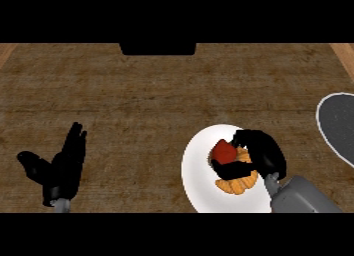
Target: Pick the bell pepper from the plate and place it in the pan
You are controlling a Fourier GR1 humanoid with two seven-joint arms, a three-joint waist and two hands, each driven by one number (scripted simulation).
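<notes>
My right hand [260,152] with fingers curled round the red bell pepper [224,151], orange food [237,185] beside it on the white plate [198,165], dark pan [346,127] to the right on the bench [136,90], my left hand [62,167] open, resting.

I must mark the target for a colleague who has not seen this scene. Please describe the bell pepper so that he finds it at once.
Find the white plate low on the brown counter, left of the dark pan at the right edge. The bell pepper lies on it, with the right robot hand curled round it. It is the red piece; the food beside it is orange.
</notes>
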